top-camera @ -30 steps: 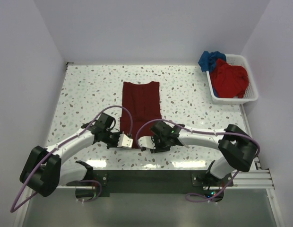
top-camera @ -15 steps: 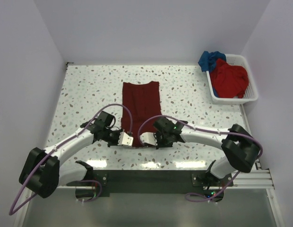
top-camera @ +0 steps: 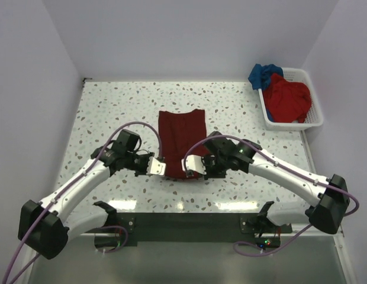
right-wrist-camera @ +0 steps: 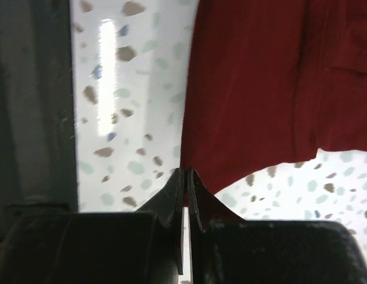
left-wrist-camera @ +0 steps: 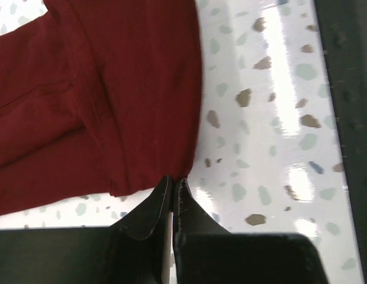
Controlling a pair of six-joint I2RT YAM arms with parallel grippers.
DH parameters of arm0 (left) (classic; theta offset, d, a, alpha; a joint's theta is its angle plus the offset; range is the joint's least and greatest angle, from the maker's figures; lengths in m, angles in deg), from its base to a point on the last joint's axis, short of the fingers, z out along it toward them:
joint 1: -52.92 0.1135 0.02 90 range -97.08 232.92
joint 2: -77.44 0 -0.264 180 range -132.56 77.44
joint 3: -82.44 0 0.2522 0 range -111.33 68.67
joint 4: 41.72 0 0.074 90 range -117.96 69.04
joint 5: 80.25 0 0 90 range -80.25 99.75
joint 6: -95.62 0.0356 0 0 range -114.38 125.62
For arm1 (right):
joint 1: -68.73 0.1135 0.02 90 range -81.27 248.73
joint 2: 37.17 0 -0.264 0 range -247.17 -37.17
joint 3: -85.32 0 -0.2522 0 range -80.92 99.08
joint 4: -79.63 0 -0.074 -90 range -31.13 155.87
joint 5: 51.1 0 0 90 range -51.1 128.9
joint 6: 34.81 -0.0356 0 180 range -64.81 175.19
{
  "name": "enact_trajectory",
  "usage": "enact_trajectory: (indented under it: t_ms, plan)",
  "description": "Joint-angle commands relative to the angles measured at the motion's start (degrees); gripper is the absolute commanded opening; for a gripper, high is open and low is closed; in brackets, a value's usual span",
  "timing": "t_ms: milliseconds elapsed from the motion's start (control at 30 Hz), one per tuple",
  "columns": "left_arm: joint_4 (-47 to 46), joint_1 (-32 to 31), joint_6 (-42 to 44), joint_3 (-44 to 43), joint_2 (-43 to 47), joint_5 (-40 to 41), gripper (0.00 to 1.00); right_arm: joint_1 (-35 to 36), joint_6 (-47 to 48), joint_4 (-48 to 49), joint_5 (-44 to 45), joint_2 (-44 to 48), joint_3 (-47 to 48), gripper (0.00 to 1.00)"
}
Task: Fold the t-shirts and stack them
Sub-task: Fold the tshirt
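A dark maroon t-shirt (top-camera: 182, 133), folded into a narrow strip, lies in the middle of the speckled table. Its near end is held up by both grippers. My left gripper (top-camera: 161, 167) is shut on the near left corner, and its tips (left-wrist-camera: 173, 180) pinch the maroon cloth (left-wrist-camera: 112, 89). At the near right corner my right gripper (top-camera: 189, 165) is shut too, and its tips (right-wrist-camera: 187, 171) bite the hem of the same cloth (right-wrist-camera: 272, 77). A brighter red t-shirt (top-camera: 287, 97) and a blue t-shirt (top-camera: 263, 74) are bunched in the basket.
The white slatted basket (top-camera: 293, 125) stands at the back right corner, with the blue cloth hanging over its far left rim. White walls close in the table (top-camera: 112, 106) on three sides. A dark rail (top-camera: 189, 228) runs along the near edge between the arm bases.
The right gripper has shut on the shirt's near right corner. Both arms have stretched out and lifted the near end, and the shirt's far edge has slid a little nearer.
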Motion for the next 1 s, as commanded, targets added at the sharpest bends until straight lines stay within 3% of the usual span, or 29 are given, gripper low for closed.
enact_trajectory:
  t_ms: [0,133,300,467,600,767,967]
  plan:
    - [13.7,-1.5,1.8,-3.0,4.2,-5.2,0.00,1.6,-0.7,-12.0,-5.6,5.0,1.4,0.00]
    - [21.6,-2.3,0.9,-5.4,8.5,-8.0,0.00,1.9,-1.2,-17.8,-7.4,9.1,3.4,0.00]
    - [17.5,-2.2,-6.5,-12.2,6.8,-5.8,0.00,-1.7,1.0,-19.2,-7.8,8.0,6.7,0.00]
    - [14.6,-2.0,-7.4,-19.6,-2.9,-3.7,0.00,-11.1,7.5,-20.2,-11.0,2.4,10.7,0.00]
    - [11.1,1.6,-3.5,-22.8,-8.7,-3.7,0.00,-14.5,10.8,-21.0,-12.4,-2.8,15.4,0.00]
    - [13.5,8.5,2.5,-33.4,-21.3,-7.2,0.00,-20.5,14.6,-22.8,-15.5,-12.4,24.0,0.00]
    - [16.7,11.3,6.8,-44.1,-35.3,-9.6,0.00,-25.9,20.3,-23.9,-15.8,-26.2,33.8,0.00]
